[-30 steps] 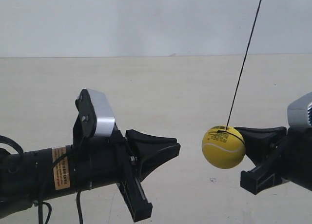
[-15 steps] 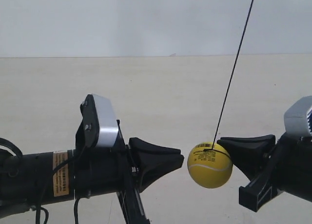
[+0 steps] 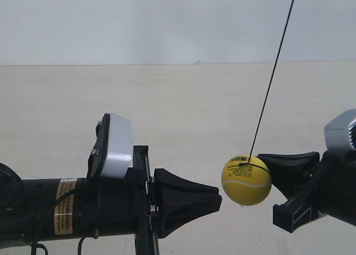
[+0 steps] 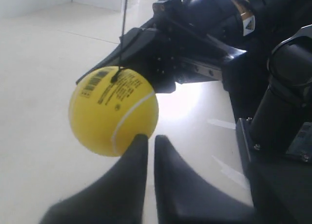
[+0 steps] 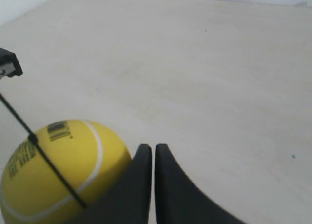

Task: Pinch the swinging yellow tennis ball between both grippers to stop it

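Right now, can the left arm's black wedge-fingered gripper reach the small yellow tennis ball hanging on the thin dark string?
Probably yes. In the left wrist view the left gripper has its closed tips right at the edge of the yellow tennis ball, with nothing between them. Whether they actually touch is unclear.

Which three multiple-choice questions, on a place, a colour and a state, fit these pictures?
1. Where is the yellow tennis ball?
A) lying on the floor
B) in the air beside the gripper at the exterior view's right
C) on a silver housing

2. What colour is the string?
A) white
B) red
C) dark

3. How are the fingers of the left gripper?
A) spread wide
B) closed together
C) clamped around the ball

Key:
1 B: the exterior view shows it hanging there on its string.
2 C: a thin dark line rises from the ball.
3 B: the left wrist view shows only a slit between them.
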Controlling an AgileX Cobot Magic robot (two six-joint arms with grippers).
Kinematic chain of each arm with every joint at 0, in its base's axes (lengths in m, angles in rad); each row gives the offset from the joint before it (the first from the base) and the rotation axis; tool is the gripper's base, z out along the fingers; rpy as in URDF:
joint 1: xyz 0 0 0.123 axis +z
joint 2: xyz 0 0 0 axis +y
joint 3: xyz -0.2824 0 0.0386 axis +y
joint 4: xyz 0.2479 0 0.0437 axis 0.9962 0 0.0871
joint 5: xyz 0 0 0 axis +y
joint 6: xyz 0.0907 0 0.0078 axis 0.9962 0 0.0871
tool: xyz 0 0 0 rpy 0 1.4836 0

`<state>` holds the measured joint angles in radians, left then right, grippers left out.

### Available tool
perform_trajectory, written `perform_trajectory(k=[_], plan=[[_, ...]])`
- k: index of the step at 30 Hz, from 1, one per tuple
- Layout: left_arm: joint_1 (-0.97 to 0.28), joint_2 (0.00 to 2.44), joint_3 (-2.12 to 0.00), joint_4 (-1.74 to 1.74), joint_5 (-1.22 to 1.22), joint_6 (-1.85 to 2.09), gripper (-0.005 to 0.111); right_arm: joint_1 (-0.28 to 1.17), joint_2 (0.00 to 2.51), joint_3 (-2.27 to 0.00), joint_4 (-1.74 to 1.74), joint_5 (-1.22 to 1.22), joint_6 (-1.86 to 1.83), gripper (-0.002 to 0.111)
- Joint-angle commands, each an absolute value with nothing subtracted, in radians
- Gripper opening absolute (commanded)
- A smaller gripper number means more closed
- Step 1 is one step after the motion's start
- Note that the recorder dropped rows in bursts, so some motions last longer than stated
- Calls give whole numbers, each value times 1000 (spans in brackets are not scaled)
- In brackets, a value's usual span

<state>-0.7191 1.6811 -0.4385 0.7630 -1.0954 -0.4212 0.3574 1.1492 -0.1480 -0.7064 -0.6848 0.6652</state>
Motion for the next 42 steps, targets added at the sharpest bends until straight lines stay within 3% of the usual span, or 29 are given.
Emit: perform_trajectory(k=[1,11,28,42], plan=[[-762,1685,-455,746,-1104,-441,5,359,1150,-152,-717,-734,685,0],[-916,1713,-573,510,-892,-346,5,359,1150,-152,-750,-725,705,0],[-916,1699,-559,483,-784,-295,5,359,1150,-152,-890,-811,726,0],[-916,1477,-433,294,-676,-123,5,359,1150,-152,-872,-809,692,0]])
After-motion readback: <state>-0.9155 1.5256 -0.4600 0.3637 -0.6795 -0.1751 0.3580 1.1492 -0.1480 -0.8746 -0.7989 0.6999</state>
